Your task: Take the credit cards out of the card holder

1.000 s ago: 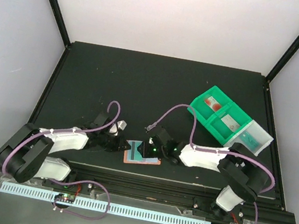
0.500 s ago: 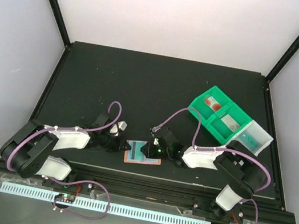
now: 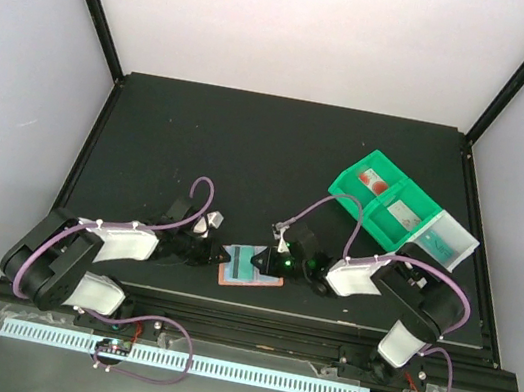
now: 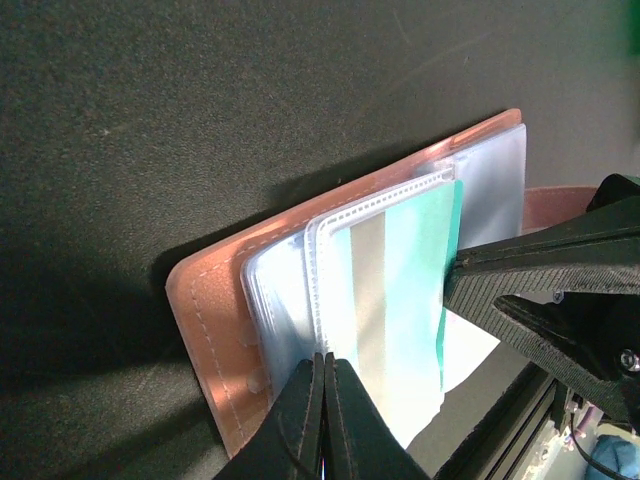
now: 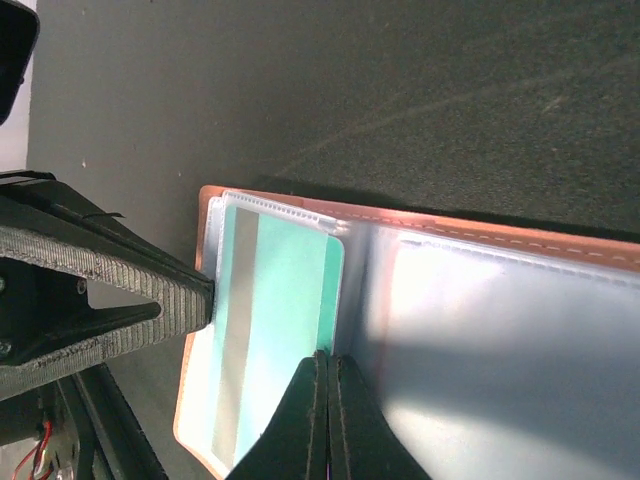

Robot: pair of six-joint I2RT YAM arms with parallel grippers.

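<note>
From above, one pink card holder (image 3: 247,280) lay open at the table's (image 3: 249,153) near edge, with one green bin (image 3: 345,188) far right. The close views showed one striped teal card (image 5: 285,330) in a clear pocket. The left gripper (image 4: 323,365) pinched the card holder's pocket; the right gripper (image 5: 327,362) pinched the teal card.

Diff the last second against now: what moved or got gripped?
Right gripper closed onto the teal card's edge, its arm shifting slightly right. Left gripper stayed shut on the card holder sleeve. Holder and green bin unmoved.
</note>
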